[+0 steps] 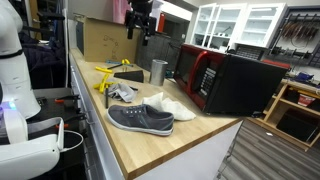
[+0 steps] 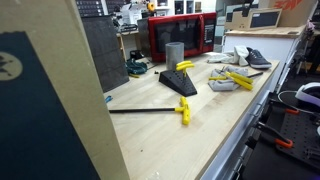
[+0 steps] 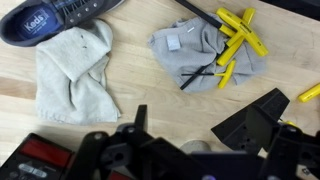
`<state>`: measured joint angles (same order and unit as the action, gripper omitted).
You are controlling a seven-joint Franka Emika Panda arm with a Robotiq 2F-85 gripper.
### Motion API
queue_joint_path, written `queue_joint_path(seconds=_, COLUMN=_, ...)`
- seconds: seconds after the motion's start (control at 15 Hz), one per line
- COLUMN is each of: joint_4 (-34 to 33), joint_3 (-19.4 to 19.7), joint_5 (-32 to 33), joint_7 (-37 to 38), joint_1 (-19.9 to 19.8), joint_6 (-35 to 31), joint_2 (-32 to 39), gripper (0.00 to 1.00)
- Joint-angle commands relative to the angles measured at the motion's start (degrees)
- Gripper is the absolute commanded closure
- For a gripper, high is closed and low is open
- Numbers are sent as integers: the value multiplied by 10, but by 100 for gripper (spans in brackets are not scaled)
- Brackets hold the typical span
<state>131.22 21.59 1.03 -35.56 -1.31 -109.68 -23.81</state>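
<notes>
In the wrist view, from the left: a dark blue canvas shoe with a white sole (image 3: 55, 18) lies at the top edge. A crumpled white cloth (image 3: 75, 70) sits just beside it. Next comes a rumpled grey cloth (image 3: 185, 50), with yellow plastic-handled tools (image 3: 235, 35) lying across its right side. A black wedge-shaped block (image 3: 255, 120) is at the right. All rest on the light wooden benchtop (image 3: 140, 95).

In an exterior view the black two-fingered claw (image 1: 141, 32) hangs well above them, jaws spread wide and holding nothing (no finger touches either cloth). As I judge it, the work is at its very start: nothing is gripped or lifted, and any reach down or grasp is not yet made.
</notes>
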Motion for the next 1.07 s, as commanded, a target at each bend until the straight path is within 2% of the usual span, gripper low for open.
queue_joint_path(seconds=0.0, joint_4=-1, joint_3=-17, joint_5=-8, joint_7=-7, joint_1=-19, joint_6=1, joint_2=3, gripper=0)
queue_joint_path(seconds=0.47, joint_4=-1, joint_3=-17, joint_5=-8, joint_7=-7, joint_1=-19, joint_6=1, joint_2=3, gripper=0)
queue_joint_path(seconds=1.0, joint_4=21, joint_3=-90, joint_5=-48, joint_7=54, joint_1=3, joint_6=-31, joint_2=53, gripper=0)
